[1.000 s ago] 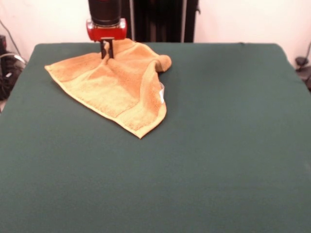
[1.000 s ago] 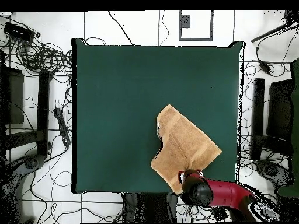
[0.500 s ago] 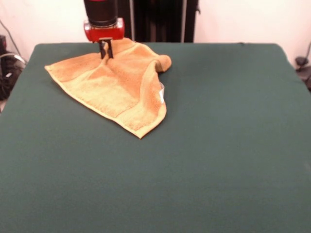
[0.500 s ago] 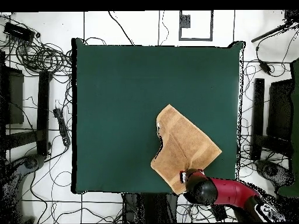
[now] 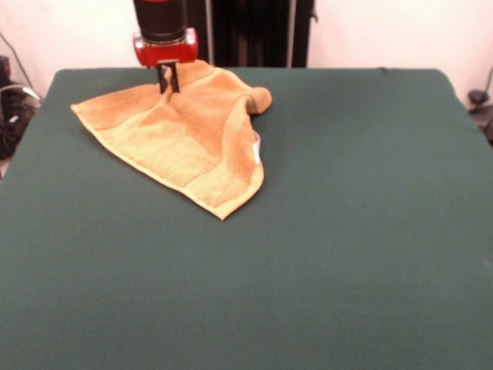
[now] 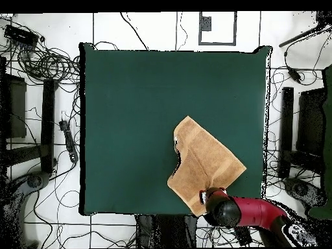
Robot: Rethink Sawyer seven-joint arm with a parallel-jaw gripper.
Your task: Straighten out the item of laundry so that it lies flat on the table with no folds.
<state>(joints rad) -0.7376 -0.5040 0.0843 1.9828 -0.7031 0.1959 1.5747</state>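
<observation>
The orange-tan towel [image 5: 185, 127] lies crumpled on the dark green table [image 5: 347, 231] at its far left, near the robot's edge. Its right side is folded over, with a bunched lump at the far right corner and a small white tag [image 5: 256, 143] showing at the fold. My gripper [image 5: 169, 79] comes down from above at the towel's far left edge, with its dark fingers close together and pinched on the cloth there. In the overhead view the towel [image 6: 206, 162] lies near the table's bottom right, and the gripper [image 6: 206, 196] is at the towel's lower right edge.
The towel's far corner is close to the table's edge by the robot. Cables and equipment [image 6: 39, 65] lie on the floor around the table. Black stands [image 6: 285, 130] are beside the table's right edge in the overhead view.
The gripper has stayed in place with the towel's edge held. The towel's shape is almost the same.
</observation>
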